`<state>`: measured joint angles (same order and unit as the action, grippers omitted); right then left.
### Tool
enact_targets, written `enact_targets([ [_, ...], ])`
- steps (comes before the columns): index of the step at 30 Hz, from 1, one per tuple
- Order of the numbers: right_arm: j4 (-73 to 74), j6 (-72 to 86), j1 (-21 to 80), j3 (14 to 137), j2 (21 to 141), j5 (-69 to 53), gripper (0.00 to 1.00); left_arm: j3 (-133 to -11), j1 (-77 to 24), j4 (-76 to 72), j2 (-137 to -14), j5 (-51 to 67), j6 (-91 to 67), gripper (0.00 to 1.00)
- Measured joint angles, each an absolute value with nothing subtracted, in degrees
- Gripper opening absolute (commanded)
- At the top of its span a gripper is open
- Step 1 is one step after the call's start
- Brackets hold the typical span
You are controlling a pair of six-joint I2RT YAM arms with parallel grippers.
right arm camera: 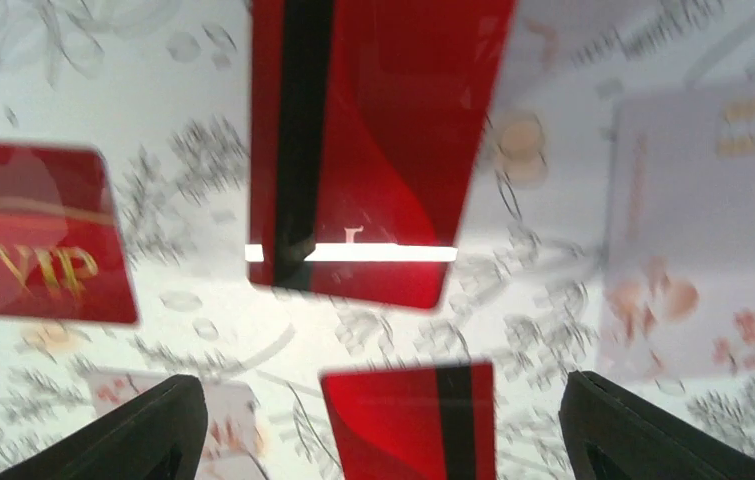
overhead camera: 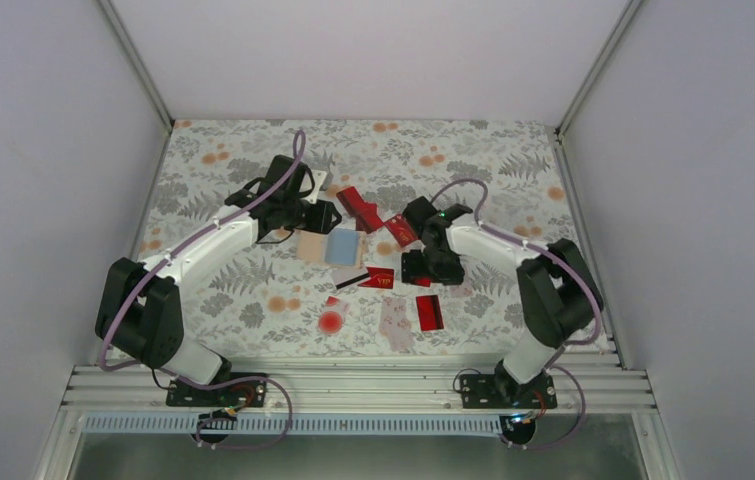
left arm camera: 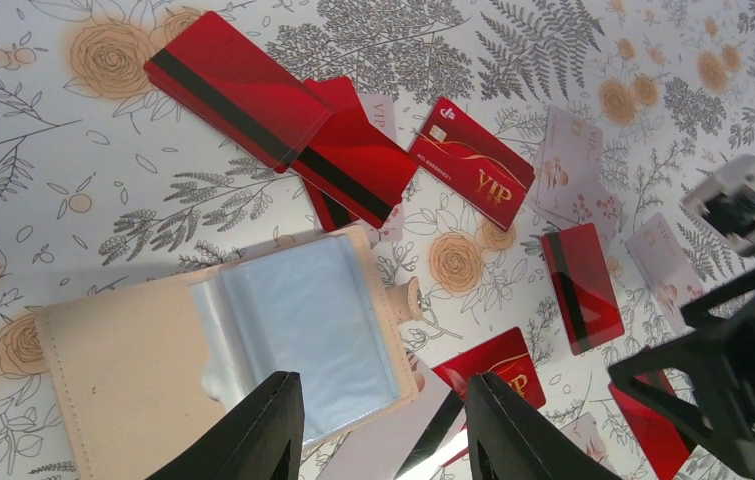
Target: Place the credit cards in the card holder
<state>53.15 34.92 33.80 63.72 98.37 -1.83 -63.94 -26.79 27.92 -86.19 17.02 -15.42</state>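
The card holder [overhead camera: 331, 246] lies open on the floral table, tan half on the left and light blue sleeve [left arm camera: 303, 320] on the right. My left gripper [left arm camera: 383, 425] hovers part open over its far edge. Red credit cards [left arm camera: 253, 95] are scattered beyond the holder, one marked VIP [left arm camera: 473, 160]. Pale pinkish cards [left arm camera: 573, 160] lie among them. My right gripper [right arm camera: 393, 425] stands wide open over a red card with a black stripe [right arm camera: 413, 420], touching nothing. Another red card [right arm camera: 373, 150] lies just ahead of it.
A round red blot [overhead camera: 330, 322] is on a pale card near the front. A pinkish card [overhead camera: 394, 322] and a red card [overhead camera: 429, 312] lie near the front edge. The right arm's gripper [left arm camera: 743, 350] shows at the right of the left wrist view.
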Motion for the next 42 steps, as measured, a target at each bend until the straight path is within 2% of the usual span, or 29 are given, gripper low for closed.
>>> enact_targets([
  [5, 54.98, 35.81, 34.57, 58.11, 92.18, -1.91, 0.88, -63.83, -26.79, 27.64, -86.19, 17.06, -15.42, 0.43],
  [13, 54.89, 37.36, 34.79, 56.49, 91.85, 1.54, 0.88, -63.72, -26.79, 27.42, -86.13, 17.26, -15.40, 0.43],
  [25, 51.62, 39.03, 32.40, 68.66, 100.38, 1.72, 0.86, -63.55, -27.40, 28.38, -85.95, 17.65, -14.79, 0.43],
  [42, 51.66, 43.31, 32.14, 73.49, 110.30, 3.90, 0.80, -62.87, -27.92, 28.36, -84.58, 17.61, -15.22, 0.43],
])
